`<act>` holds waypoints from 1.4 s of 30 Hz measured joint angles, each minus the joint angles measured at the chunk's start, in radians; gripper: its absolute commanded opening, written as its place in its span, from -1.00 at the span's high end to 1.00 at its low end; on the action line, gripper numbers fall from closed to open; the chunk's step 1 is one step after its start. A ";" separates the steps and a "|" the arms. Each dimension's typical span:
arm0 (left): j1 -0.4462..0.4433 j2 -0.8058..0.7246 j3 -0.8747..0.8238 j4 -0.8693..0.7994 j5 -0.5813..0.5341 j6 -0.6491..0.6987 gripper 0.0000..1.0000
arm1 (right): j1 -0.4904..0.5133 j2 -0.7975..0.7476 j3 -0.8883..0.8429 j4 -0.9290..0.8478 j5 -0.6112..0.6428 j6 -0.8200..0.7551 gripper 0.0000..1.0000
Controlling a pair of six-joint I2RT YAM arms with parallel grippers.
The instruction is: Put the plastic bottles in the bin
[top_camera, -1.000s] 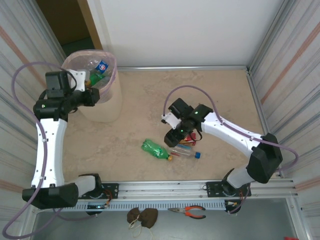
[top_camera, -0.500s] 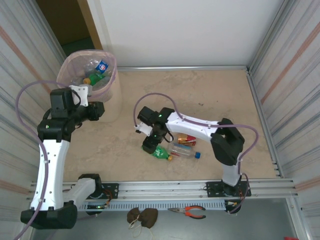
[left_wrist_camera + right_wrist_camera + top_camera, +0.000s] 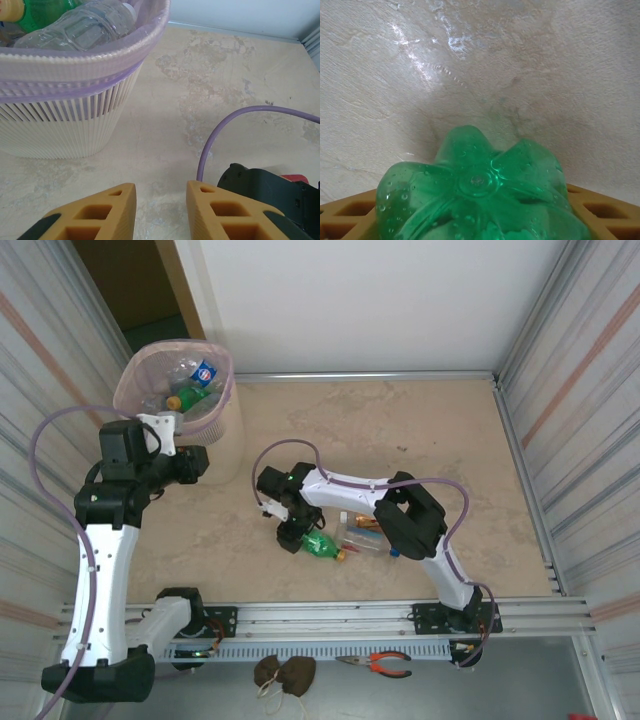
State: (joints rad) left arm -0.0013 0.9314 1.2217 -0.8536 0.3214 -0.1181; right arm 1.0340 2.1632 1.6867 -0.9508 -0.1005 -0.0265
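My right gripper (image 3: 291,533) is down at the table (image 3: 450,440), at the base end of the green bottle (image 3: 322,546), which lies on its side towards the near edge. In my right wrist view that base sits between my fingers (image 3: 345,215), one close on either side; I cannot tell whether they press it. Just right of it lie a clear bottle (image 3: 366,542) with a blue cap and a red-labelled bottle (image 3: 372,524) beside that. My left gripper (image 3: 160,210) hangs near the bin (image 3: 75,125), jaws a narrow gap apart with nothing between them. The bin stands at the far left corner, holding clear and green binned bottles (image 3: 190,390)
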 measured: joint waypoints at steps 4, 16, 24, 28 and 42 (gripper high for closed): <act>0.000 0.002 -0.001 0.004 0.001 -0.001 0.34 | 0.000 0.000 0.000 0.001 -0.004 0.019 -0.14; 0.000 -0.001 -0.077 0.158 0.117 -0.076 0.16 | -0.116 -0.254 -0.092 0.176 -0.143 0.147 -0.14; -0.002 -0.001 -0.150 0.359 0.242 -0.221 0.05 | -0.250 -0.534 -0.265 0.400 -0.220 0.263 -0.13; -0.043 -0.001 -0.195 0.500 0.307 -0.281 -0.06 | -0.308 -0.651 -0.347 0.500 -0.249 0.312 -0.12; -0.426 0.144 -0.152 0.806 0.469 -0.240 -0.36 | -0.380 -1.025 -0.448 0.745 -0.278 0.332 -0.08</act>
State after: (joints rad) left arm -0.4274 1.0752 1.0695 -0.0471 0.7906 -0.3584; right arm 0.6540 1.1378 1.2385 -0.2054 -0.3782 0.3050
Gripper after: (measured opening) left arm 0.659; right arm 0.610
